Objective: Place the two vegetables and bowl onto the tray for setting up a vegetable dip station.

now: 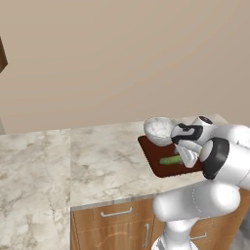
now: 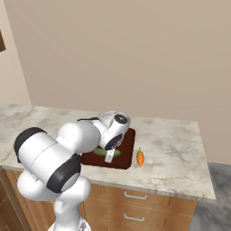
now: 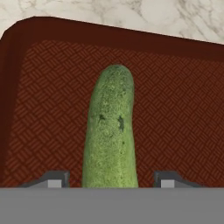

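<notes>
Standing in a plain kitchen with a beige wall, a white robot arm bends low over a marble counter [image 1: 97, 156] that sits above wooden drawers [image 2: 149, 205]. On the counter lies a dark reddish-brown tray [image 1: 152, 155] with rounded corners and a woven pattern on its floor.

A dark green cucumber [image 3: 110, 131] lies flat on the tray floor, toward the side nearest the counter's front edge. The gripper [image 3: 109, 181] hangs right over it, pointing down. Seen from the camera on the hand, the two finger tips [image 3: 52, 179] stand one on each side of the cucumber's near end, with a clear strip of tray showing between each tip and the vegetable. The fingers are spread wider than the cucumber and have hold of nothing.

A round, pale speckled bowl [image 1: 159, 130] stands at the far end of the tray, behind the robot's wrist. From the left side it seems to rest on the tray's back edge; whether it sits fully inside the rim is hard to tell.

A small orange carrot [image 2: 140, 158] with a green tip lies on the bare marble just beside the tray's right edge, off the tray, its green end pointing toward the wall.
</notes>
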### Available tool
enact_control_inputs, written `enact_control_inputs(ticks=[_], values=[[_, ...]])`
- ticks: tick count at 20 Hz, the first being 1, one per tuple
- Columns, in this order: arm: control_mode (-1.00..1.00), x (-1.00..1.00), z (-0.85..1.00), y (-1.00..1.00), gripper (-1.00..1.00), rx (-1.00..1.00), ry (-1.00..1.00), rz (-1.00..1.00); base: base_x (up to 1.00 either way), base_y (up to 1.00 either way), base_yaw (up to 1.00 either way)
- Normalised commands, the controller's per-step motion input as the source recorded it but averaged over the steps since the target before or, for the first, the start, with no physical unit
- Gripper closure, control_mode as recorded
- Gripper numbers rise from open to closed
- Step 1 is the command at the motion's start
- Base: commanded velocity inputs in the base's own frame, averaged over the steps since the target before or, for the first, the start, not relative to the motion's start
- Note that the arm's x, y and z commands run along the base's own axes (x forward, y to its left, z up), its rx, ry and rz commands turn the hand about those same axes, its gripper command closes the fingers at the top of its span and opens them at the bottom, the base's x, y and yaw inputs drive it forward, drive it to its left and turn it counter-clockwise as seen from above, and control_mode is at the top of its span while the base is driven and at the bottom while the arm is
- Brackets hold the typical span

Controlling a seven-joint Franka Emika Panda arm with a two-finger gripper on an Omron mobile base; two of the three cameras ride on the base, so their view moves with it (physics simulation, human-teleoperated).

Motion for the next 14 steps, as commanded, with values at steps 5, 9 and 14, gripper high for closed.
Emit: enact_control_inputs(ticks=[5, 9, 14], values=[[-1.0, -0.04, 0.04, -0.02, -1.0, 0.0, 0.0, 0.0, 0.0, 0.0, 0.0], [-1.0, -0.05, 0.16, -0.08, -1.0, 0.0, 0.0, 0.0, 0.0, 0.0, 0.0], [-1.0, -0.07, 0.23, -0.16, -1.0, 0.0, 0.0, 0.0, 0.0, 0.0, 0.0]])
